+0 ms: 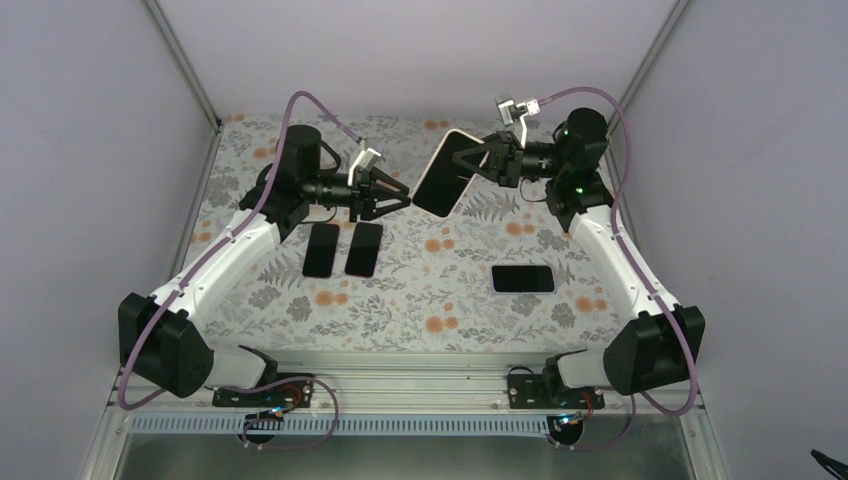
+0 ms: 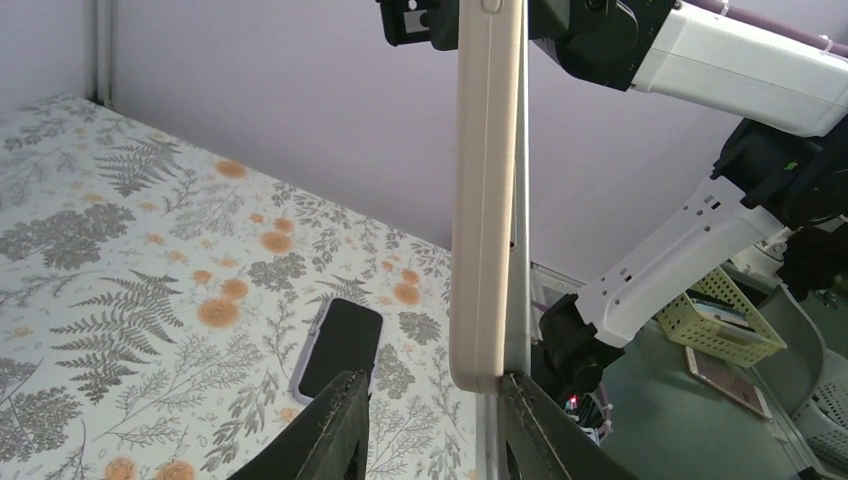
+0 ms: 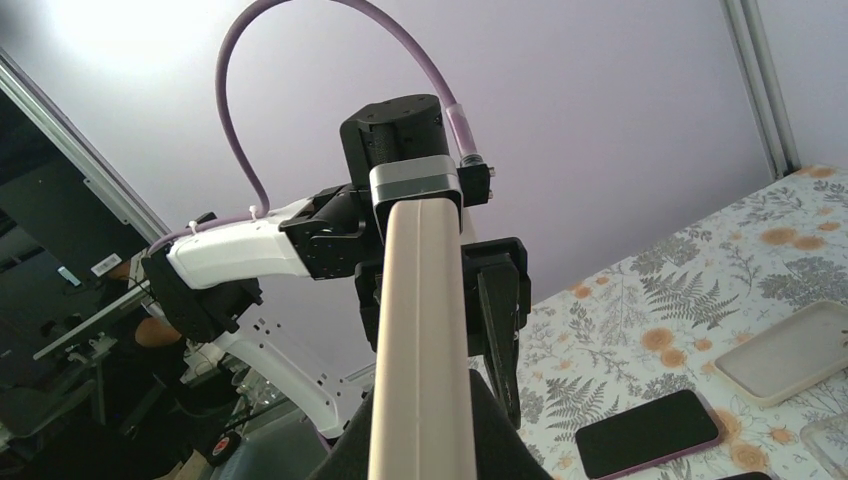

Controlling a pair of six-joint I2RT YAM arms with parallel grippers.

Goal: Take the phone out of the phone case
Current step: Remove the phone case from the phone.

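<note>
R gripper (image 1: pixel 465 163) clamped on cased phone (image 1: pixel 438 185), held aloft & tilted, L gripper (image 1: pixel 407 195) jaws parted, nothing gripped, just beside its lower edge

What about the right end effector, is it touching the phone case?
Touching. The right wrist view shows the right end effector clamped on both faces of the phone case.

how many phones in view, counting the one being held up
4. The cased phone is up in the right gripper. A dark phone and a pink-rimmed phone lie side by side mid-left. A fourth phone lies right of centre. More may be hidden.
</note>
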